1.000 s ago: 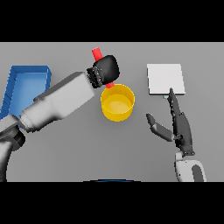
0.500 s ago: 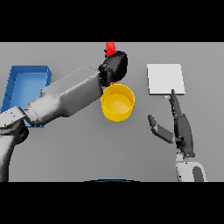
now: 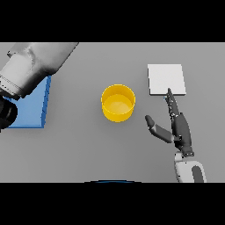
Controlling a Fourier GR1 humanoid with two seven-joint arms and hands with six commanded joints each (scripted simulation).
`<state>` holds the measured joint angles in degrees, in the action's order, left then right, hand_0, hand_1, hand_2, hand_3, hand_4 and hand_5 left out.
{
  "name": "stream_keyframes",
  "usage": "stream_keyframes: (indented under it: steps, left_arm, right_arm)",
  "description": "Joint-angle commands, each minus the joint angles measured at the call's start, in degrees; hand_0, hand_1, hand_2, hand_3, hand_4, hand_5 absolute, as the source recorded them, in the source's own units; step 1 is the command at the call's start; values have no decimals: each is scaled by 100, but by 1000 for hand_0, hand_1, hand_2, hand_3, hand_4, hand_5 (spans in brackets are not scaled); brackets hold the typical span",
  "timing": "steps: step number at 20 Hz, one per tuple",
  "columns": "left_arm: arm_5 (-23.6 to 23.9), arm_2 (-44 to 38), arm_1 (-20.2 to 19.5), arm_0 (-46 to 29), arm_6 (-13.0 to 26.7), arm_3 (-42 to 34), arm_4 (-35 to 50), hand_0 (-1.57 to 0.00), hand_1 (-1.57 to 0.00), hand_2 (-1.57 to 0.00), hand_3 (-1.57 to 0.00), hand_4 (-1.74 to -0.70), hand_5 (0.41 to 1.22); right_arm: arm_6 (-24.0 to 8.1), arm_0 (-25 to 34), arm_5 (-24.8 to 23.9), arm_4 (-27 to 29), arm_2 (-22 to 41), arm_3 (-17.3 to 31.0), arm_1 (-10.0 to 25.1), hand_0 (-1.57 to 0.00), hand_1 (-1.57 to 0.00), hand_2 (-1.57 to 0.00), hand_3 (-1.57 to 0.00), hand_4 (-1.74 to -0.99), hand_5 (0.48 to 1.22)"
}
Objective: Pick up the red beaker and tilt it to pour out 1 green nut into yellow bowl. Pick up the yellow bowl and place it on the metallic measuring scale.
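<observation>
Left arm (image 3: 37,66) has swung away from yellow bowl (image 3: 117,103)

Lab-style bench: bare grey table (image 3: 88,149); metallic scale (image 3: 166,79); blue tray (image 3: 30,110)

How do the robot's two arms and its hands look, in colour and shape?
The left arm is a thick rounded tube, white and light grey. The right forearm is white with a dark grey panel. The right hand is dark grey with slim fingers. The left hand is out of view.
</observation>
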<state>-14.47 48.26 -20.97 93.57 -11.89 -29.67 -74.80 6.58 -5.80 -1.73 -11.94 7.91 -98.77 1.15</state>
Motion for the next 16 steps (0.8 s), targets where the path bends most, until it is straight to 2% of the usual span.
stream_keyframes:
  steps: [1,2,4,6,7,10,12,14,16]
  left_arm:
    - [-106,-372,-53,78,83,273,283,-1571,-1571,-1571,-1571,-1728,1221]
    - [-337,-914,-193,143,331,463,708,-1571,-1571,-1571,-1523,-1731,1221]
    - [-472,-1875,-510,143,620,854,1494,-1571,-1571,-1571,-1509,-1735,1221]
    - [-431,-2772,-871,0,778,1212,2279,-1571,-1571,-1571,-1520,-1737,1221]
    - [-336,-3073,-977,-135,847,1359,2560,-1571,-1571,-1571,-1530,-1738,1221]
    - [35,-3876,-1355,-735,1116,1523,3375,-1571,-1571,-1571,-1550,-1739,1221]
    - [398,-4128,-1408,-1273,1647,1500,3692,-1571,-1571,-1571,-1558,-1740,1221]
    - [902,-4394,-1431,-1813,1897,1314,4034,-1571,-1571,-1571,-1562,-1740,1221]
    - [1142,-4733,-1434,-2213,2261,1117,4453,-1571,-1571,-1571,-1566,-1741,1221]
  right_arm:
    - [-25,88,-9,-3,-53,66,54,1,1,1,1,-1104,563]
    - [12,109,-7,-38,-20,99,52,1,1,1,1,-1102,572]
    - [41,115,31,9,-20,129,50,1,1,1,1,-1105,578]
    - [72,145,25,39,-38,180,41,1,1,1,1,-1116,582]
    - [136,118,5,-20,-28,215,65,1,1,1,1,-1121,588]
    - [67,214,-17,-126,10,235,114,1,1,1,1,-1127,606]
    - [64,255,28,-117,18,270,141,1,1,1,1,-1132,621]
    - [7,320,16,-167,40,303,144,1,1,1,1,-1142,628]
    - [118,203,69,-142,46,297,181,1,1,1,1,-1133,640]
